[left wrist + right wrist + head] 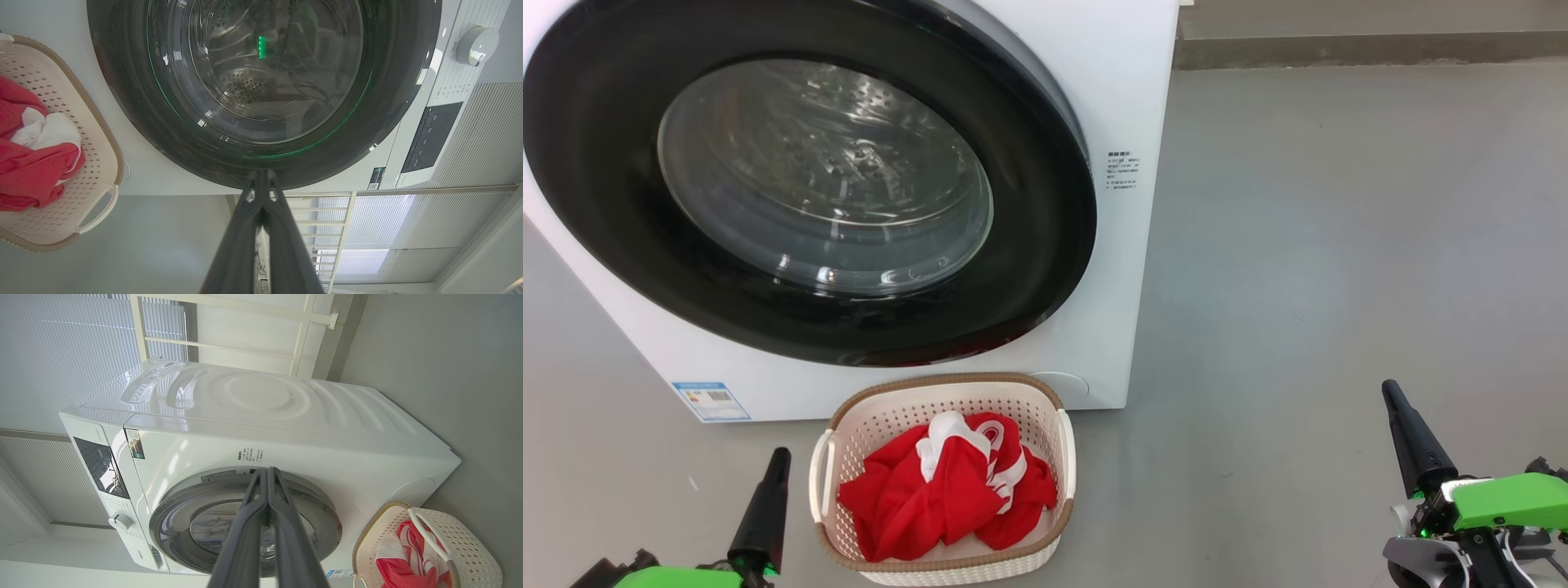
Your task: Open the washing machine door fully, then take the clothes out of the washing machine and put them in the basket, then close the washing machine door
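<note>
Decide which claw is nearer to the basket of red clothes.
Left. The left claw stands close beside the left handle of the basket, not touching it; the right claw is far off to the basket's right.

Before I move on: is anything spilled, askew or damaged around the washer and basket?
Nothing stands out. The round black-rimmed glass door looks shut on the white washing machine; the red-and-white garments lie inside the upright cream perforated basket.

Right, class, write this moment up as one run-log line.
washing machine door: closed | clothes: in basket | left gripper: shut, empty | right gripper: shut, empty | stage: all steps look done
</note>
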You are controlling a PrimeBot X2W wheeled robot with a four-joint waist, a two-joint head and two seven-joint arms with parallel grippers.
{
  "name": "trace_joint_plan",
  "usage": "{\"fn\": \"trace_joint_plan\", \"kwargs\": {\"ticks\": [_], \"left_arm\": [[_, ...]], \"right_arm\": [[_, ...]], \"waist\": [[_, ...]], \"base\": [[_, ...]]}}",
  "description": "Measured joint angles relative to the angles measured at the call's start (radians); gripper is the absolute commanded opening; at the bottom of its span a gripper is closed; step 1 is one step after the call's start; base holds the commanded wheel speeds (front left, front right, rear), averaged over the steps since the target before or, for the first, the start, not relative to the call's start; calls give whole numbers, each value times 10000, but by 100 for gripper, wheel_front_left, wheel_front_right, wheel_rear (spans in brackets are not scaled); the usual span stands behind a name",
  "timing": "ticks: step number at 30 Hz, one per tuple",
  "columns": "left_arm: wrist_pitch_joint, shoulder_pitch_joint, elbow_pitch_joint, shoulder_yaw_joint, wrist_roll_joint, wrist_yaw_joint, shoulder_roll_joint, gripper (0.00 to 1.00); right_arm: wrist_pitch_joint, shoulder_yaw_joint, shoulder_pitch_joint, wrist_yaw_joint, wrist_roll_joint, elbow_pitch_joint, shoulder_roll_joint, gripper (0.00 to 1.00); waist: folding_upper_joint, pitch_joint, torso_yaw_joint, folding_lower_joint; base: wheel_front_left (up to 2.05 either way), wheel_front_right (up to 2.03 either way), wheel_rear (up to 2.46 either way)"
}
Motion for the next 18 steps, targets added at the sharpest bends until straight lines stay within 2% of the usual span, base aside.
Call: {"fn": "trace_joint_plan", "kwargs": {"ticks": [18], "left_arm": [[0, 0, 0, 0, 0, 0, 0, 0]], "right_arm": [[0, -12, 0, -2, 0, 0, 4, 0]], "waist": [[0, 0, 0, -1]], "base": [[0, 0, 0]]}}
